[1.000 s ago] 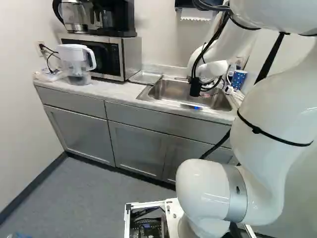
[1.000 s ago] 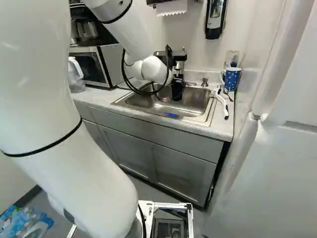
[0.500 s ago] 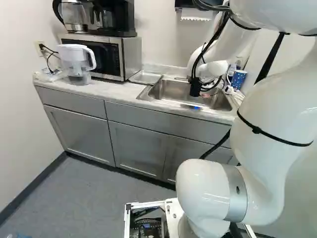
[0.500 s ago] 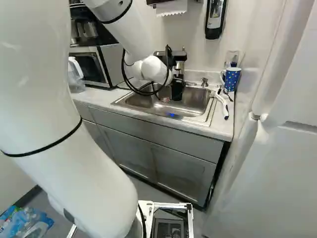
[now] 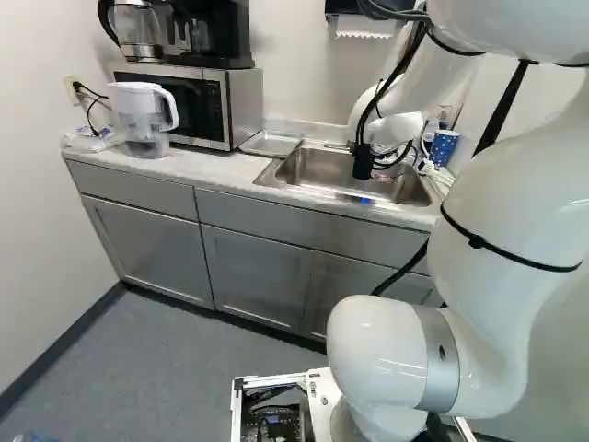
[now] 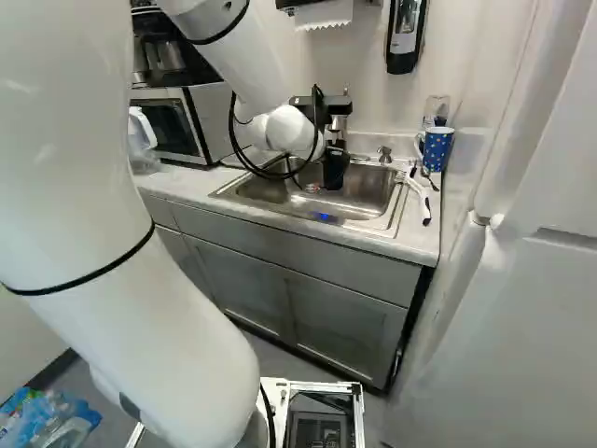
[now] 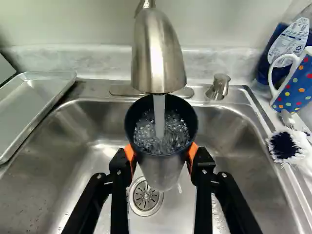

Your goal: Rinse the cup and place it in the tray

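Cup (image 7: 162, 171): held upright over the sink (image 7: 73, 151), directly under the faucet (image 7: 158, 53); receiving running water (image 7: 159, 114), frothing inside.
Gripper (image 7: 161, 153): opened to cup width, closed on both sides, left and right.
Handling: probably stiff metal, hard to break; likely slippery when wet, heavier with water inside.
Grasp: best taken around the upper wall, below the rim.
Tray (image 7: 36, 100): left of the sink; for use after emptying, by judgement.

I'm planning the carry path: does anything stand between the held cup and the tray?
Nothing tall shows between the cup and the tray, only the sink's rim; the faucet hangs directly over the cup.
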Robot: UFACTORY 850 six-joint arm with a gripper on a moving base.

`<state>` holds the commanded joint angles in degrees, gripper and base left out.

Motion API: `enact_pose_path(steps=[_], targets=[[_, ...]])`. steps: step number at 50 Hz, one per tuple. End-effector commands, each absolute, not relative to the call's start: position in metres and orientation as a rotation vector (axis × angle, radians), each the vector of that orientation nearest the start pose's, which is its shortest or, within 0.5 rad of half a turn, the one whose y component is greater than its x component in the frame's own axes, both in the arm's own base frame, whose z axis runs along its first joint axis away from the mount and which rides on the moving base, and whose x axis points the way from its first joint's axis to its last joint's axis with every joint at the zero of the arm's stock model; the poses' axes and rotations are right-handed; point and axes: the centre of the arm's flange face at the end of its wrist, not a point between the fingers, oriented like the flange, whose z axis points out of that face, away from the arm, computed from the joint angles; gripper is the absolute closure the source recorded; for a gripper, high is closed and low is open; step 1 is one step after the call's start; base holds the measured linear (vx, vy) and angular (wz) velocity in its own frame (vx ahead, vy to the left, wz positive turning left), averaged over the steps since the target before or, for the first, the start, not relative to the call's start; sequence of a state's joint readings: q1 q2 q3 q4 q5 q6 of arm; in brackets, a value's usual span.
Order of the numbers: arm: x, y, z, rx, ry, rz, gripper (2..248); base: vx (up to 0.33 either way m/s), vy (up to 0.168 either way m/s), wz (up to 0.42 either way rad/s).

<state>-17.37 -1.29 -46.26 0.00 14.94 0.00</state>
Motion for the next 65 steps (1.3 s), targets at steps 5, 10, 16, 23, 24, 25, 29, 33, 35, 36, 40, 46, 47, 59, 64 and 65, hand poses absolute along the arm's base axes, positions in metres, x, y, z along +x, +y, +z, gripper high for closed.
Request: enact_pose_path(steps=[5,10,16,23,24,25,29,33,35,36,40,46,47,59,64,65], targets=[[0.471,-0.147,0.513,-2.828,0.432,-1.630,128,0.000,0.000,0.000],[0.471,-0.147,0.513,-2.828,0.432,-1.630,128,0.000,0.000,0.000],[0.471,-0.147,0.513,-2.828,0.432,-1.630,128,0.000,0.000,0.000],[0.471,-0.147,0.513,-2.828,0.432,-1.630,128,0.000,0.000,0.000],[0.471,-0.147,0.513,-2.828,0.432,-1.630,128,0.000,0.000,0.000],[0.471,-0.147,0.513,-2.828,0.432,-1.630,128,0.000,0.000,0.000],[0.471,-0.147,0.513,-2.828,0.432,-1.630,128,0.000,0.000,0.000],[0.471,-0.147,0.513,-2.828,0.432,-1.630,128,0.000,0.000,0.000],[0.471,-0.147,0.513,-2.828,0.432,-1.630,128,0.000,0.000,0.000],[0.471,-0.147,0.513,-2.828,0.431,-1.630,128,0.000,0.000,0.000],[0.471,-0.145,0.513,-2.827,0.425,-1.629,128,0.000,0.000,0.000],[0.471,-0.138,0.513,-2.823,0.404,-1.627,128,0.000,0.000,0.000],[0.471,-0.136,0.513,-2.822,0.400,-1.626,128,0.000,0.000,0.000],[0.471,-0.118,0.513,-2.812,0.347,-1.620,128,0.000,0.000,0.000],[0.472,-0.110,0.513,-2.808,0.324,-1.617,128,0.000,0.000,0.000],[0.472,-0.109,0.513,-2.807,0.320,-1.617,128,0.000,0.000,0.000]])
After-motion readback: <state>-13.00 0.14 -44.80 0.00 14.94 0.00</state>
